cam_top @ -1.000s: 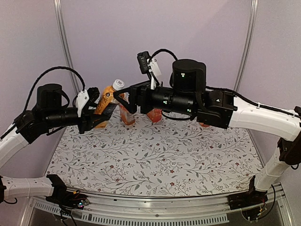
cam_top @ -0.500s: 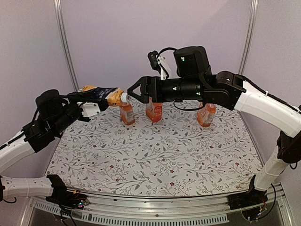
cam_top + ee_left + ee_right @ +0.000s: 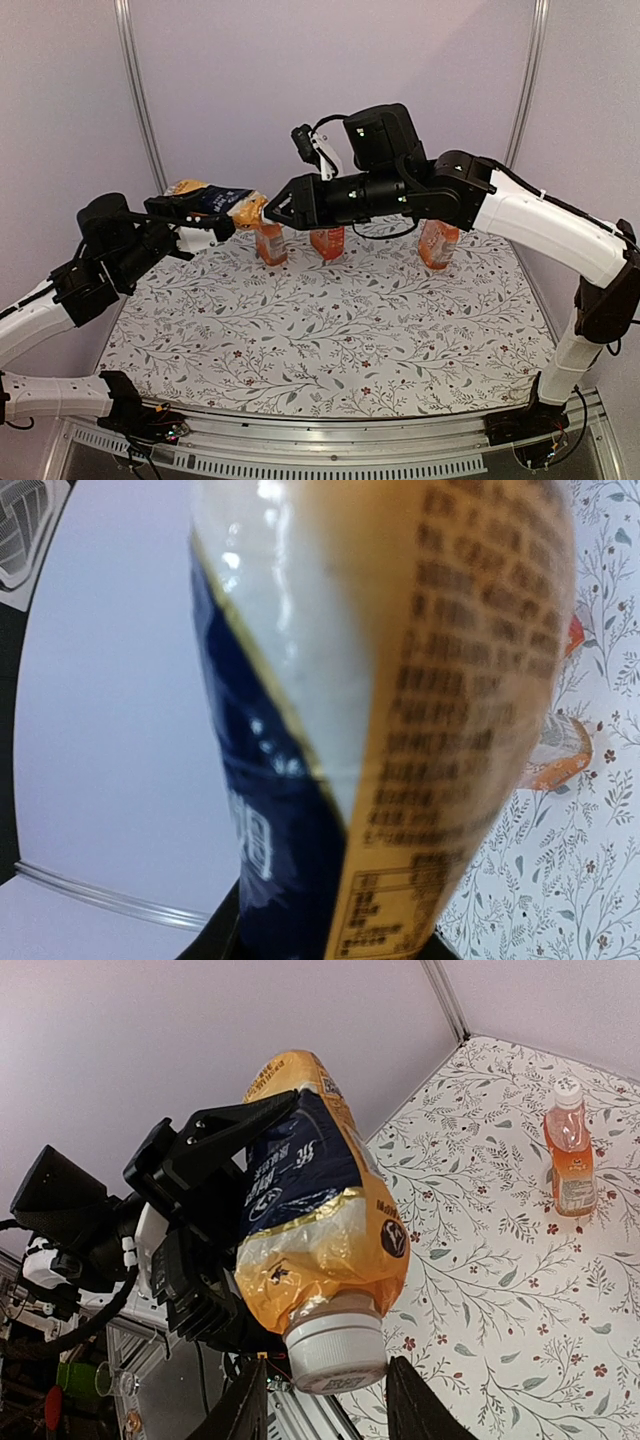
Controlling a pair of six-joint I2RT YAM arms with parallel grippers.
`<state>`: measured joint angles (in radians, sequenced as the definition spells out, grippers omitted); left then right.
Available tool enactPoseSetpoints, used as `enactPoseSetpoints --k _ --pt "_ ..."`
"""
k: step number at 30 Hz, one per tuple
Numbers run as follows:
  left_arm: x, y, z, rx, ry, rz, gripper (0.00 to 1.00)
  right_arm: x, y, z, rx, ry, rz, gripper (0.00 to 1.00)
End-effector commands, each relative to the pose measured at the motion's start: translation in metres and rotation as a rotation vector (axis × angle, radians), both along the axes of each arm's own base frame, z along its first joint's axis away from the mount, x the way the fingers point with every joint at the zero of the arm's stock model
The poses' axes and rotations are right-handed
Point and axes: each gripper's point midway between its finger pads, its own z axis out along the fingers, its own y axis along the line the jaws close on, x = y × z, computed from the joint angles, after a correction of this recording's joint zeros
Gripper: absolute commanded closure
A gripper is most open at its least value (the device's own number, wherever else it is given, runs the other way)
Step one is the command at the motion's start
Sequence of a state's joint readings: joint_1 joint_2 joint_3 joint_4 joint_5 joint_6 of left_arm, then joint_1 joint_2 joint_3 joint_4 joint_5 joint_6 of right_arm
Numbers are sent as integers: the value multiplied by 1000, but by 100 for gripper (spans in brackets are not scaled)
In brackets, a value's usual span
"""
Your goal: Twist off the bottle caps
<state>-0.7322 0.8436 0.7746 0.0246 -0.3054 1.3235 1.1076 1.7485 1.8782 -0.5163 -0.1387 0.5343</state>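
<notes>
The left claw (image 3: 220,218) is clamped on the body of a bottle (image 3: 210,198) in an opaque orange, navy and white printed wrap. It holds the bottle up off the flower-patterned table (image 3: 340,330), nearly level, with the neck toward the right arm. The bottle's small round white plastic screw cap (image 3: 335,1345) sits between the two fingers of the right claw (image 3: 328,1370). In the right wrist view one finger stands at each side of the cap. One appears to touch it and the other has a sliver of shadow beside it, so this claw does not grip the cap yet.

Three clear plastic bottles of orange drink (image 3: 327,242) stand upright toward the back of the table, well apart from the held one. The one seen from the right wrist has its own white cap (image 3: 567,1090) on.

The cap is probably hard and stiff, small enough to slip if caught off-centre. It is best taken on its side wall, squarely across its width, with the fingers running along the neck's line. The bottle looks thin-walled and soft: its wrap is crumpled near the shoulder. It may be nearly full, so perhaps fairly heavy. A loose hold may let the body turn along with the cap, while a hard squeeze may dent it. With the neck level, drink could spill once the cap loosens, so tipping the neck upward first seems wise.
</notes>
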Motion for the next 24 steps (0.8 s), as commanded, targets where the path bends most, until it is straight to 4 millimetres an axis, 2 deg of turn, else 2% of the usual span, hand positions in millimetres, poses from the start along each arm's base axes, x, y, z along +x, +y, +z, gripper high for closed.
enactPoseSetpoints --k 1,10,12,16,17,20,22,24 --pt "-3 -4 0 -16 -1 -8 88 -2 8 -2 9 11 29 59" --pt "-5 -5 3 -38 8 -18 88 8 8 -6 3 2 7 61" --pt "-5 -5 3 -40 11 -16 88 8 9 -6 7 -1 12 69" --pt "-9 -7 5 -61 25 -38 88 2 11 -2 31 -12 50 94" --pt "-12 -9 0 -66 67 -58 88 -1 12 -2 34 -17 69 100" --pt "-36 -19 -14 -134 296 -165 91 -18 12 -3 5 -72 158 100" --pt "-60 -28 -26 -189 504 -242 93 -38 10 -9 -67 -175 225 100" --pt "-83 -35 -44 -231 699 -294 96 -64 5 -15 -157 -361 348 100"
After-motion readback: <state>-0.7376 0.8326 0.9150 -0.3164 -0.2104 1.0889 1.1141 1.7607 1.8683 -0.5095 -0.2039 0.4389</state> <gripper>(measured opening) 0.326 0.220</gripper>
